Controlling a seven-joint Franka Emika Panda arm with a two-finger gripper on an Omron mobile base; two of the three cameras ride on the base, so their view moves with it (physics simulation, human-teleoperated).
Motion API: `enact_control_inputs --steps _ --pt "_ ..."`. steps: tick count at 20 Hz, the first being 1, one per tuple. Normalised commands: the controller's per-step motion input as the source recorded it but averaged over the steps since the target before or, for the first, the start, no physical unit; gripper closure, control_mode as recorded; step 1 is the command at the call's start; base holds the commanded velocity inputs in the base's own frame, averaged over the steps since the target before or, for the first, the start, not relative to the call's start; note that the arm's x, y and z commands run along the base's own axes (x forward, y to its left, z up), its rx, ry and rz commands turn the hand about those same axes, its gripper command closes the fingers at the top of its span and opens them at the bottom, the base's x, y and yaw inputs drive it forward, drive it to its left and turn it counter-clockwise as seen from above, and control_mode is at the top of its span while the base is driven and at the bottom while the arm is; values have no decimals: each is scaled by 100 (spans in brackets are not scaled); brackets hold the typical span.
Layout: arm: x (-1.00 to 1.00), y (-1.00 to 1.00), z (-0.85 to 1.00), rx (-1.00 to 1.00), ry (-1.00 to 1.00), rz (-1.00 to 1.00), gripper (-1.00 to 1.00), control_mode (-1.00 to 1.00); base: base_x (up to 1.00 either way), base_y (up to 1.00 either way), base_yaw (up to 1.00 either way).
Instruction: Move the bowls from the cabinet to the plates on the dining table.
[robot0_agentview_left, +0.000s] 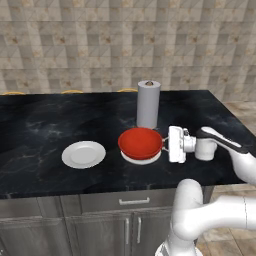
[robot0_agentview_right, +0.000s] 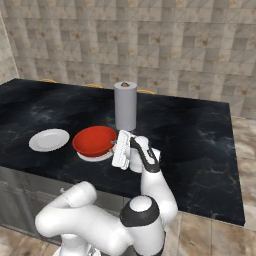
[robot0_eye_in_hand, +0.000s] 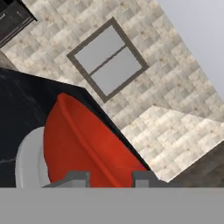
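Note:
A glossy red bowl (robot0_agentview_left: 141, 141) (robot0_agentview_right: 95, 140) (robot0_eye_in_hand: 87, 144) sits over a white plate (robot0_agentview_left: 141, 159) (robot0_agentview_right: 95, 158) (robot0_eye_in_hand: 27, 159) near the front of the dining table (robot0_agentview_left: 40, 125) (robot0_agentview_right: 200, 135). Only the plate's rim shows under the bowl. My gripper (robot0_agentview_left: 164, 143) (robot0_agentview_right: 115, 145) (robot0_eye_in_hand: 111, 178) reaches in level from the right and is shut on the bowl's right rim, one finger on each side of the wall. To the bowl's left lies a second white plate (robot0_agentview_left: 83, 154) (robot0_agentview_right: 49, 139), bare. The cabinet is in view.
An upright grey paper towel roll (robot0_agentview_left: 148, 105) (robot0_agentview_right: 125, 106) stands just behind the red bowl. Yellow stool tops (robot0_agentview_left: 15, 93) peek over the table's far edge. A tiled wall with a window (robot0_eye_in_hand: 107, 61) lies beyond. The table's right end is close to my arm.

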Motion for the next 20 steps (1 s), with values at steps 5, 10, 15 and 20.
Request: enact_control_inputs --steps 5,10,15,20 --pt "0 -9 -23 0 0 10 100 -100 0 0 0" --pt "0 -7 -20 0 0 5 -100 -100 0 0 0" --pt "1 -12 -3 1 0 1 -100 -100 0 0 0" --pt "-6 -46 0 2 -6 7 -100 -100 0 0 0"
